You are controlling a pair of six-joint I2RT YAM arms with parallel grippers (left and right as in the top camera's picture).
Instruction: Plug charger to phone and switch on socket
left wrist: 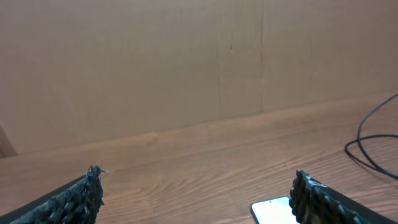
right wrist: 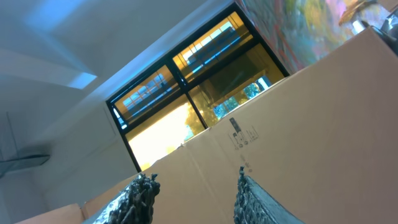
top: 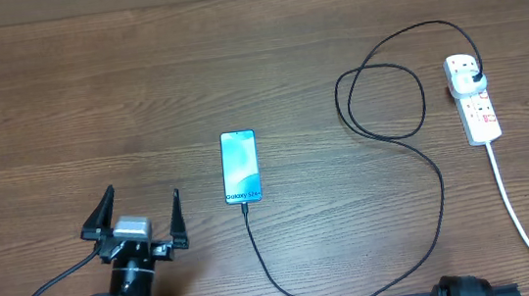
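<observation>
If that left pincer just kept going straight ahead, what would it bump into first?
Probably nothing on the table: the left pincer faces bare wood, the phone lying off to its right. Further on stands a cardboard wall.

Looped black charger (top: 442, 188) between phone (top: 240, 166) (screen up) and white socket (top: 473, 96).

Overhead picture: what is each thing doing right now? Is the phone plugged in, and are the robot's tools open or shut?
Phone: lying flat, screen up, charger tip plugged into its near end.
Charger: loosely looped, plug in the socket.
Socket: holds the charger plug in its far outlet; switch too small to tell.
Left tool: open, empty, left of the phone.
Right tool: open, empty, pointing up away from everything.
</observation>
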